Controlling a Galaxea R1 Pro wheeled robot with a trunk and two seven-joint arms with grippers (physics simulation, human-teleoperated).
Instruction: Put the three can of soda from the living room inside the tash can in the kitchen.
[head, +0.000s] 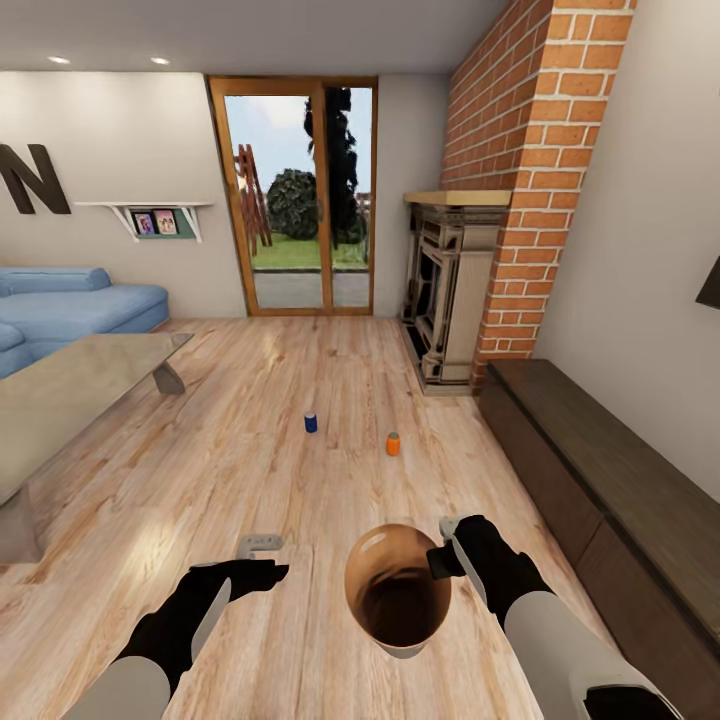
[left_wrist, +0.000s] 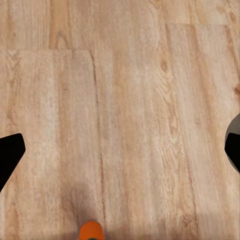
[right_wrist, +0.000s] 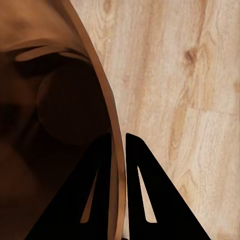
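On the light wood plank floor (head: 250, 420) of the living room, two soda cans stand upright and well apart from the robot: a dark blue can (head: 311, 423) toward the glass doors (head: 295, 195), and an orange can (head: 393, 444) a little nearer and to its right, closer to the brick fireplace (head: 500, 200). Right gripper (head: 447, 545) holds the trash can (head: 398, 592) at its rim, the bin raised off the floor with its glossy brown inside facing the head camera; in the right wrist view the two dark fingers (right_wrist: 145, 200) straddle the rim wall (right_wrist: 107, 125), one inside and one outside, pinched on it. Left gripper (head: 262, 556) hangs low over bare planks, beside the bin but not touching it; its fingertips (left_wrist: 10, 155) sit at opposite edges of the left wrist view, spread wide with nothing between them. An orange rounded object (left_wrist: 91, 231) shows at the edge of that same view; whether it is a can I cannot tell. A glass coffee table (head: 70, 385) and blue sofa (head: 75, 305) lie to the robot's left, a long dark wood cabinet (head: 620, 480) along the right wall.
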